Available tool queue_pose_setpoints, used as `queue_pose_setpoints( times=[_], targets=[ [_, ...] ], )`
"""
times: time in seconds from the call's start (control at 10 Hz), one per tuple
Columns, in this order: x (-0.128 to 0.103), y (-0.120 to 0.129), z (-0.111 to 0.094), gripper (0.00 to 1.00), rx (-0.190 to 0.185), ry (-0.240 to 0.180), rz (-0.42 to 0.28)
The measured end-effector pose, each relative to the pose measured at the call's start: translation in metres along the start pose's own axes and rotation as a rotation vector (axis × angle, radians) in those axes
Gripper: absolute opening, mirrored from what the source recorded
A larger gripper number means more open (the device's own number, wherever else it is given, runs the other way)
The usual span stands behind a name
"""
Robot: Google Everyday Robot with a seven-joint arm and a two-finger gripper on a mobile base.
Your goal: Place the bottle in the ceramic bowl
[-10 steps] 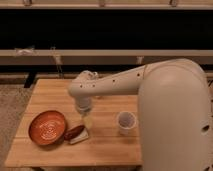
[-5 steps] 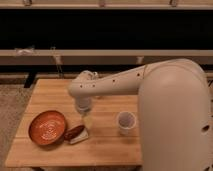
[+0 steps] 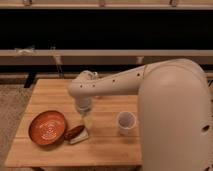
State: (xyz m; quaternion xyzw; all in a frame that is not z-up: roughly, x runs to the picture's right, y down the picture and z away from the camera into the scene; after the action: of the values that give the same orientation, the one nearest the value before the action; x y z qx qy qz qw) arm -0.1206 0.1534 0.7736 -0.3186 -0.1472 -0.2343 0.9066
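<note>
The ceramic bowl [image 3: 47, 128] is a wide orange-brown dish with faint rings, at the front left of the wooden table [image 3: 107, 145]. The small pale upright shape just right of the bowl is a finger of my gripper [image 3: 85, 111]. My gripper hangs down from the white arm, which reaches in from the right, and its open fingers are above the table. No bottle can be made out beside the bowl.
A small white cup [image 3: 126, 121] stands on the table to the right of my gripper. A brown oval thing [image 3: 74, 132] and a flat slab [image 3: 80, 137] lie just right of the bowl, by my gripper. My large white arm body [image 3: 175, 115] covers the table's right side.
</note>
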Motion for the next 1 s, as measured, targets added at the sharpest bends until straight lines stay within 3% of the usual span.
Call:
queue_pose_setpoints(
  times=[0.4, 0.6, 1.0],
  targets=[
    [0.005, -0.001, -0.004, 0.80, 0.013, 0.010, 0.008],
    [0.036, -0.013, -0.017, 0.80, 0.051, 0.026, 0.019],
    [0.096, -0.045, -0.053, 0.80, 0.123, 0.007, 0.022]
  ],
)
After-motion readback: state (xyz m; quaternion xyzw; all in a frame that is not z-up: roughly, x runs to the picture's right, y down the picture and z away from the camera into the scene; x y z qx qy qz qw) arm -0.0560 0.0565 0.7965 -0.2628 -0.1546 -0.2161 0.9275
